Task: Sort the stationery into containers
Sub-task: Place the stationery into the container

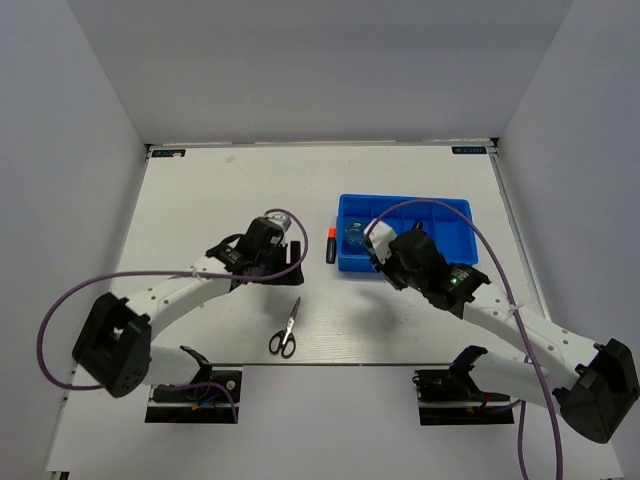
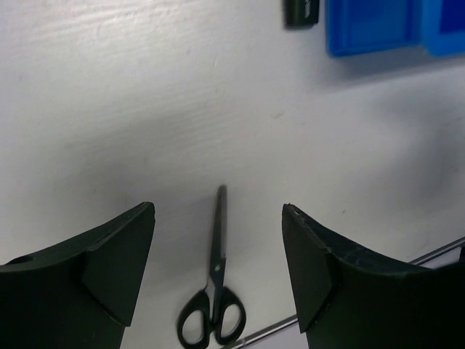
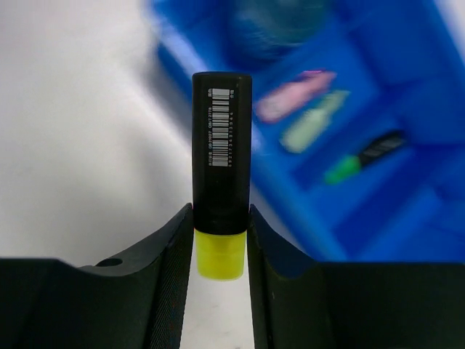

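Observation:
My right gripper (image 3: 220,218) is shut on a black highlighter with a yellow cap (image 3: 221,160), held above the near left rim of the blue tray (image 3: 290,196). The tray holds a pink (image 3: 294,94), a pale green (image 3: 312,120) and a green-capped highlighter (image 3: 363,156). In the top view the right gripper (image 1: 373,254) hangs over the tray's (image 1: 450,225) left front corner. An orange-capped highlighter (image 1: 330,244) lies on the table just left of the tray. My left gripper (image 2: 218,240) is open and empty above the table. Black-handled scissors (image 2: 212,291) lie closed below it, also in the top view (image 1: 285,330).
The left gripper (image 1: 287,246) sits left of the orange-capped highlighter. The tray's corner (image 2: 378,25) and a black marker end (image 2: 301,11) show at the top right of the left wrist view. A seam in the table runs just below the scissors.

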{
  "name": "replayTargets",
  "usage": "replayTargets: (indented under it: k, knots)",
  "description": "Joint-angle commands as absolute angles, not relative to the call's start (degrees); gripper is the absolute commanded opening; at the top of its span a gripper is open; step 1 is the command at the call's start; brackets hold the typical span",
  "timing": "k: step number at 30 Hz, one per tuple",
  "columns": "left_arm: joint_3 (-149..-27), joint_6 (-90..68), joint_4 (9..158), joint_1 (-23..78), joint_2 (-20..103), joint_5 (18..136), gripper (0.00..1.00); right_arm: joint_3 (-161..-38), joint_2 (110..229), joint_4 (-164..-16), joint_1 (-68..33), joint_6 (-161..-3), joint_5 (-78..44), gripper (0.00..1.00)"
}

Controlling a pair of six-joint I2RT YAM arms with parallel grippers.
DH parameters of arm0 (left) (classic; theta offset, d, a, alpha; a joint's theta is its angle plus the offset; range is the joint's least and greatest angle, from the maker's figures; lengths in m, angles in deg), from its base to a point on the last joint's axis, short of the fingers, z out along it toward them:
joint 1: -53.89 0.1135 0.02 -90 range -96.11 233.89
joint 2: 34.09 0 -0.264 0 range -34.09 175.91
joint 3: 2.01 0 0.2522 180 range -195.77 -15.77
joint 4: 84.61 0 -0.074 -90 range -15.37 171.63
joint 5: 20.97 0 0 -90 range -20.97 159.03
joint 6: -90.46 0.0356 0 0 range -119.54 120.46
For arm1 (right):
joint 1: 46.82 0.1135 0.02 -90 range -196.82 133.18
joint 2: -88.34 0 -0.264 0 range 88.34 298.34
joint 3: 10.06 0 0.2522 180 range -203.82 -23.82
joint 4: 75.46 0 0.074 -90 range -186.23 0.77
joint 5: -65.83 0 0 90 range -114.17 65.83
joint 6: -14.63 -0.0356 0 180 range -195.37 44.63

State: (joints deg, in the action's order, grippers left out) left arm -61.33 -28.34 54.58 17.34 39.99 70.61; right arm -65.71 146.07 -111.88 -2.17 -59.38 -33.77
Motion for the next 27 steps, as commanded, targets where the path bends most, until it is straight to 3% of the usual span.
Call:
replayTargets:
  k: [1,8,16,21,22,23,27]
  knots:
    - [-66.65,-27.41,58.33,17.51,43.94,72.98,0.80,-68.03,146.96,-105.32,-4.18,-58.49,-56.01,0.00]
    - [-75.79,-25.65,60.18,17.59,53.88,72.63,0.76,-69.60,148.19,-99.60,-9.46,-60.52,-57.91,0.00]
    - [-87.56,-22.13,62.46,17.94,67.05,74.12,0.68,-77.76,163.99,-100.29,-16.84,-65.08,-59.41,0.00]
    - [-91.88,-21.87,62.73,18.12,71.11,75.27,0.69,-82.70,171.82,-105.65,-21.06,-69.21,-55.38,0.01]
    - [-92.75,-21.69,62.38,18.21,71.89,75.18,0.70,-83.23,172.27,-106.01,-21.41,-69.39,-54.67,0.09]
    - [-92.85,-21.43,62.47,18.30,72.16,75.35,0.71,-83.15,172.54,-105.93,-22.20,-69.31,-53.45,0.33]
    - [-93.64,-20.73,62.38,18.56,73.57,75.62,0.73,-81.83,171.66,-105.57,-22.91,-69.48,-48.79,0.70]
